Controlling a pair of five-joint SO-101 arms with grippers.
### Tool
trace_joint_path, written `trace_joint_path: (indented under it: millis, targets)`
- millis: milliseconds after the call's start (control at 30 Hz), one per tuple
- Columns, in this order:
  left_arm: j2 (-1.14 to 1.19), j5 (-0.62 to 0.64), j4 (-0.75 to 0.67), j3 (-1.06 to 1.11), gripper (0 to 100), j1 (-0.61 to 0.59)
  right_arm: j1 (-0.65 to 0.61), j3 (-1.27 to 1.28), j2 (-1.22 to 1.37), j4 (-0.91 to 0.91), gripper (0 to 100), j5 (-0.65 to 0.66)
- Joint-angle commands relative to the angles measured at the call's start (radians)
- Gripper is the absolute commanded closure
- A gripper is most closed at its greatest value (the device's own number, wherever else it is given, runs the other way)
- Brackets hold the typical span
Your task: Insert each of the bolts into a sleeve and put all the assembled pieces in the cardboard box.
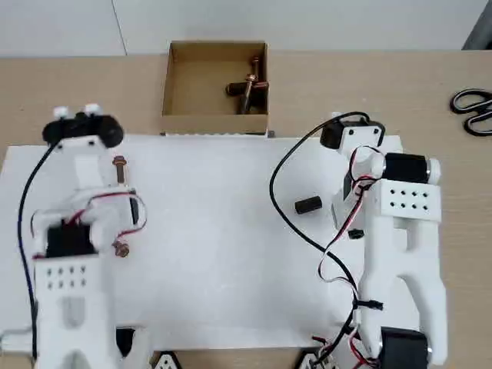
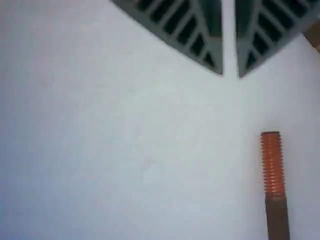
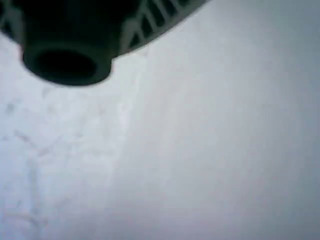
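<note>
The cardboard box sits at the far edge of the white sheet, with assembled pieces inside by its right wall. The right gripper is clamped on a black sleeve. A second sleeve lies on the sheet, nearer the arms than the box and to its right. The left gripper is slightly open and empty. One bolt and another bolt lie left of the box, beside that arm
</note>
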Motion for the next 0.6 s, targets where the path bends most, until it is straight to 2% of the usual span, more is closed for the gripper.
trace_joint_path:
  millis: [0, 200, 567]
  targets:
    - [0.193, -0.023, 0.006, -0.134, 99, -0.023, 0.015, 0.017, -0.039, 0.005, 99.1, 0.002]
    - [0.457, -0.005, 0.063, -0.358, 99, -0.071, 0.022, 0.060, -0.041, 0.004, 99.1, -0.051]
    - [0.959, -0.006, 0.365, -0.920, 99, -0.069, 0.137, 0.063, -0.041, -0.041, 99.1, -0.048]
